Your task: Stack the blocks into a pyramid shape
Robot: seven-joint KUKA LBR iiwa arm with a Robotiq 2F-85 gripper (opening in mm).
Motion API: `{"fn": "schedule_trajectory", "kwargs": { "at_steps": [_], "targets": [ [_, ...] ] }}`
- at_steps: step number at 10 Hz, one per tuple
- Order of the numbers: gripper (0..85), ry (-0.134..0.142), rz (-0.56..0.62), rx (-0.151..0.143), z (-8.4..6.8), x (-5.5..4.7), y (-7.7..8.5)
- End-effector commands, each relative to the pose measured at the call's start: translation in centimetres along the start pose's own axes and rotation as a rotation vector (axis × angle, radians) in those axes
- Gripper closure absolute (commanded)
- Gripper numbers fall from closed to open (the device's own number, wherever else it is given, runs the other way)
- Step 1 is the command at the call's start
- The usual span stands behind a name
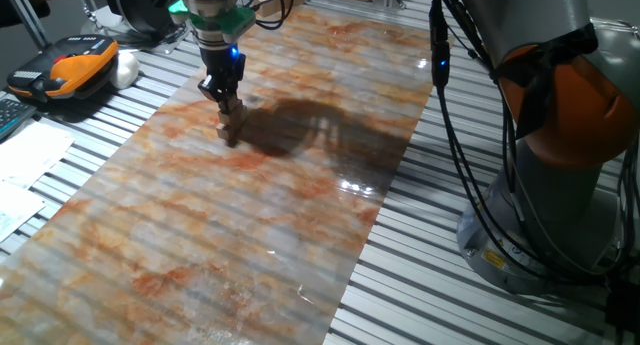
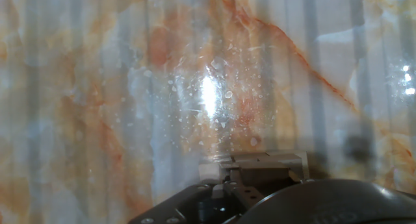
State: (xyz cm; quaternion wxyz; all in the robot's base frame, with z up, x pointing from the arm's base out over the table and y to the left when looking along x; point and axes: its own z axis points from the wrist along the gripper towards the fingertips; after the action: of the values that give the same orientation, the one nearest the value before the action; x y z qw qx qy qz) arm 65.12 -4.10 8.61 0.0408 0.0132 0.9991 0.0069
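Note:
In the fixed view my gripper [image 1: 229, 101] points down over the far left part of the marbled sheet. Its black fingers [image 1: 222, 89] stand close together on a light-brown wooden block [image 1: 233, 111]. That block sits on top of a small pile of blocks [image 1: 230, 133] resting on the sheet. The pile looks about three blocks high. The hand view shows mostly the sheet, with pale block tops [image 2: 260, 164] at the bottom edge, against the dark body of the hand.
The marbled orange-grey sheet [image 1: 250, 235] covers a slatted metal table [image 1: 430, 285]. An orange-black device [image 1: 75, 65] and papers [image 1: 25, 165] lie at the left. The arm's grey-orange base [image 1: 560, 155] and hanging black cables [image 1: 450, 115] stand at the right.

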Motion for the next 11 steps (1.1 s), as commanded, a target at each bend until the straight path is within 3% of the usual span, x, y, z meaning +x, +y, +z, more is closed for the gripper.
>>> {"fn": "schedule_trajectory", "kwargs": {
  "at_steps": [1,8,9,11],
  "targets": [
    [85.0,-0.001,0.0,0.0,-0.02,0.01,-0.02],
    [85.0,-0.001,0.003,-0.003,-0.14,0.01,-0.13],
    [68.0,-0.003,0.006,-0.003,-0.13,0.02,-0.13],
    [68.0,-0.009,0.014,0.001,-0.03,0.0,-0.06]
  ]
}}
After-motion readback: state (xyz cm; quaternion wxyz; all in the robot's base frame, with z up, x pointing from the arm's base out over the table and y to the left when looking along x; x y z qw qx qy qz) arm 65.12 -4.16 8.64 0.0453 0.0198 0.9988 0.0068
